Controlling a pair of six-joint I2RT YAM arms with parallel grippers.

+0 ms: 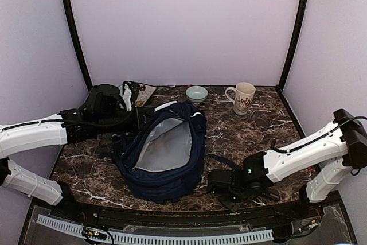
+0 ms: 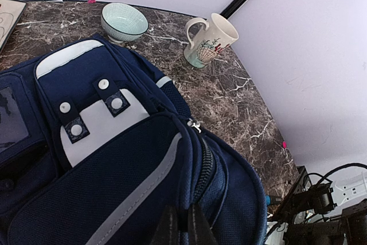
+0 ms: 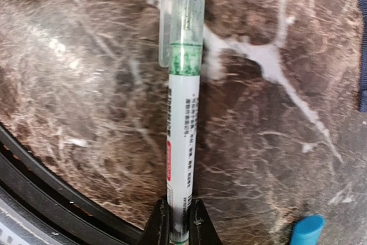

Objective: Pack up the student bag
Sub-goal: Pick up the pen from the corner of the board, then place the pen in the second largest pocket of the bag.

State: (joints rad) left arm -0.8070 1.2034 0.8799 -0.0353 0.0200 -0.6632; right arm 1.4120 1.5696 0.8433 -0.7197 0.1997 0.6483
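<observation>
The student bag [image 1: 172,183] lies in the middle of the table, navy, its mouth gaping so the grey lining [image 1: 165,148] shows. My left gripper [image 1: 142,117] sits at the bag's far left rim. In the left wrist view that left gripper [image 2: 180,229] is shut, pinching the student bag [image 2: 114,182] by the fabric edge beside the zipper. My right gripper [image 1: 211,185] hovers low over the table, just right of the bag's near corner. It [image 3: 179,222] is shut on the end of a white pen [image 3: 183,142] with a green band and clear cap.
A pale bowl [image 1: 196,93] and a white mug [image 1: 243,97] stand at the back. A flat printed card [image 1: 142,91] lies at the back left behind my left arm. A bag strap [image 1: 221,162] trails right. A small blue object [image 3: 305,229] lies near the pen.
</observation>
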